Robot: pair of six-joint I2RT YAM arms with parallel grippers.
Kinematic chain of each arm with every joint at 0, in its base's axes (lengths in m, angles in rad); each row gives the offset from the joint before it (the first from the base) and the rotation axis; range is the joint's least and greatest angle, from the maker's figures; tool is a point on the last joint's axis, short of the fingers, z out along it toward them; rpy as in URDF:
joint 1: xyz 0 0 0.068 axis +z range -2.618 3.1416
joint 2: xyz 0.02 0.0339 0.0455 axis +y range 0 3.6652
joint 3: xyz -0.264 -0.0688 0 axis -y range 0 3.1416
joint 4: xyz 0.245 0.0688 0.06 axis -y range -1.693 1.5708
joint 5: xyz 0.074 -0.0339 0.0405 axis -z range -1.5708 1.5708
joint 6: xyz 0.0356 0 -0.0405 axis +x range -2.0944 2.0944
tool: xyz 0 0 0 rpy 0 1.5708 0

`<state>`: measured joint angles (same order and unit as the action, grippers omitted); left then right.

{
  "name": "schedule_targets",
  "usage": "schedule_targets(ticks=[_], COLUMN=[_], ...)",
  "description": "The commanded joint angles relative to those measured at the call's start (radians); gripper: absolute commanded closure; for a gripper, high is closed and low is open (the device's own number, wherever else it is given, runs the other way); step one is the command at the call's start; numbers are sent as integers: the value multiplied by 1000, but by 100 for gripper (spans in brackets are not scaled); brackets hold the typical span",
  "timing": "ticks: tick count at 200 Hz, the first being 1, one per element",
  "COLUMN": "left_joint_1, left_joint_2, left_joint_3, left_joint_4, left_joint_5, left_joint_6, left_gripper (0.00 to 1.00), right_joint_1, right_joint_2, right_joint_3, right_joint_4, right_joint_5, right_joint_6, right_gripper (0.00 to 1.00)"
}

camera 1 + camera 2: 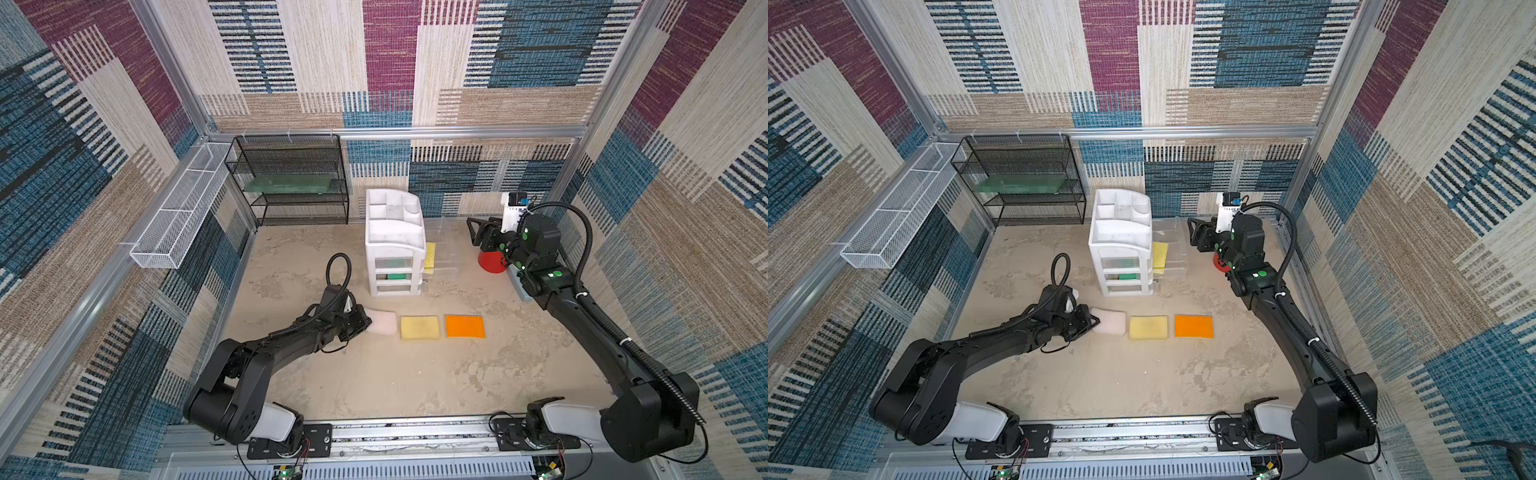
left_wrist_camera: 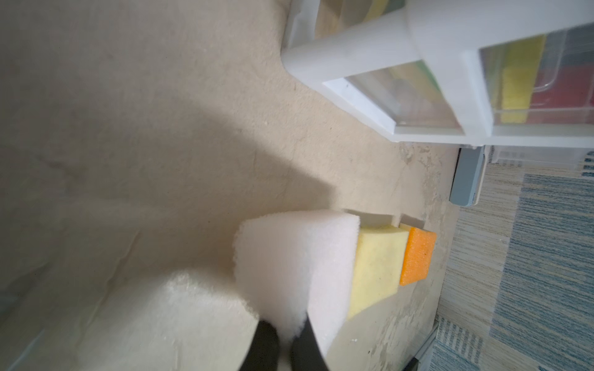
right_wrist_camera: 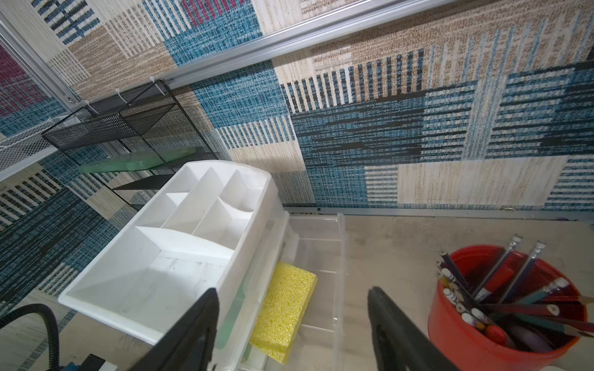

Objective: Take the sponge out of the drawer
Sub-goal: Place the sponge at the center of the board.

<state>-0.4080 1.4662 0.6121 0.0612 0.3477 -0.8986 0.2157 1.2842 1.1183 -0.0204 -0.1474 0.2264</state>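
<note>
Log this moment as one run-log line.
left gripper: shut on white sponge | right gripper: open, above pulled-out drawer | yellow sponge: inside drawer

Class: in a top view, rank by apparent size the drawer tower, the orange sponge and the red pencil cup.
1. drawer tower, clearly largest
2. orange sponge
3. red pencil cup, though the right arm hides part of it, so second and third are uncertain.

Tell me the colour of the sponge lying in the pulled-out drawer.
Yellow. The sponge in the open clear drawer shows best in the right wrist view.

Left gripper clamped; right gripper apparently spread.
</note>
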Motion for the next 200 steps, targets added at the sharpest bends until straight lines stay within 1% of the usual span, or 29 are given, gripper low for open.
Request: schedule_targets(ticks=[1, 26, 64, 77, 109, 156, 200], left_joint_1=[0, 0, 0, 0, 0, 0, 0], left_joint_2=[36, 50, 33, 34, 42, 6, -5], left_joint_3=[-13, -4, 15, 21, 16, -5, -27], left_joint_4=[45, -19, -135, -145, -145, -158, -131], left_joint_5=[48, 59, 2, -2, -14, -53, -79], left_joint_6=[-37, 7, 71, 84, 70, 46, 13], left_gripper=[100, 100, 100, 100, 100, 100, 100], right_joint_1=[1, -2, -3, -4, -3, -3, -3], right_joint_2=[1, 4, 7, 7, 6, 12, 12], right_joint_3=[-5, -9, -11, -11, -11, -8, -6], right_joint_4=[20, 16, 13, 10, 2, -6, -12], right_joint_5=[33, 42, 41, 39, 41, 35, 39], right_joint_6=[1, -3, -1, 0, -1, 1, -2], right_gripper=[25, 25, 25, 25, 25, 25, 25])
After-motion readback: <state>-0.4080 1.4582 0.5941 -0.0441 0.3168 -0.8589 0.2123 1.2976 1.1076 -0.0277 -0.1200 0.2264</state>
